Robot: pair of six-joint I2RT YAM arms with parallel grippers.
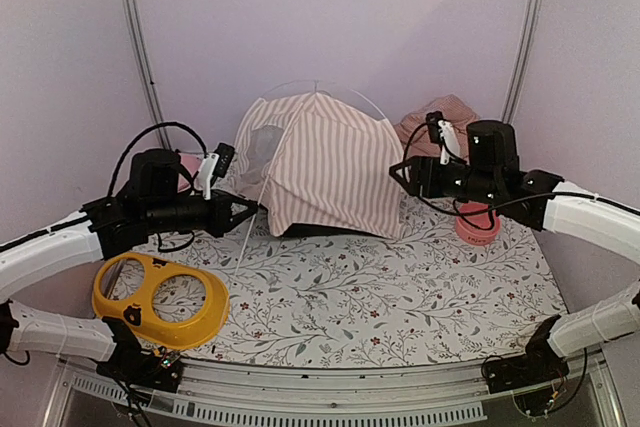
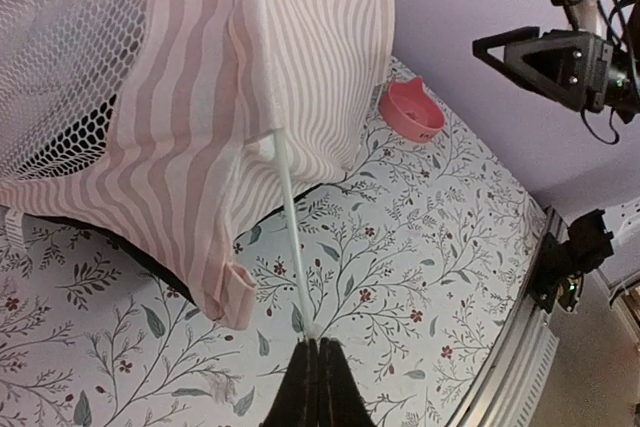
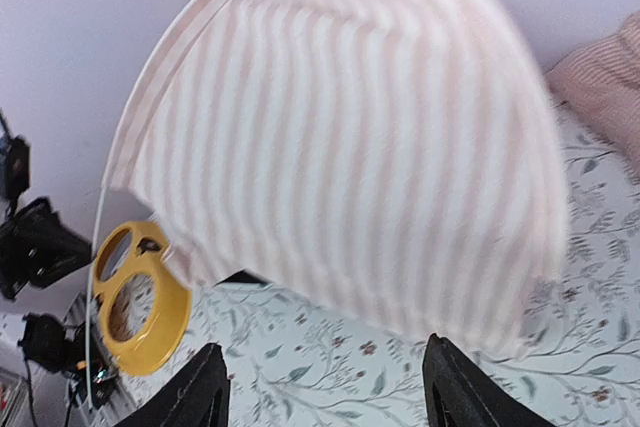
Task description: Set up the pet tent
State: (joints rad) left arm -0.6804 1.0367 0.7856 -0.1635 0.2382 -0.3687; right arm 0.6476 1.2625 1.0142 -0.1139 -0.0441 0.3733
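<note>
The pet tent [image 1: 325,162] stood at the far middle of the table [image 1: 400,297], its pink-and-white striped cloth raised but sagging. A thin white pole [image 2: 285,197] slanted down from its left front corner toward the near left.

The left tool [image 1: 252,210] sat just left of the tent, well above the table. The left wrist view showed what the overhead view could not. The two fingers [image 2: 300,392] were pressed tight together, the pole ran straight into their tips, and so the tool was clamped on the pole. That view also showed the round mesh window [image 2: 65,57] on the tent's left face and a folded fabric tab at the bottom corner, hanging just above the table.

The right tool [image 1: 400,173] hovered at the tent's right side with its jaws apart and nothing between them. In the right wrist view the striped wall filled the frame ahead of the spread fingers [image 3: 200,392]. The wall was blurred there, so I could not tell whether a tip touched the cloth.

Only the overhead view took in the whole layout. A yellow two-holed holder [image 1: 160,302] lay at the near left, and a pink bowl [image 1: 478,224] sat under the right arm. A pink checked cushion [image 1: 440,117] lay behind the right tool, against the far wall.
</note>
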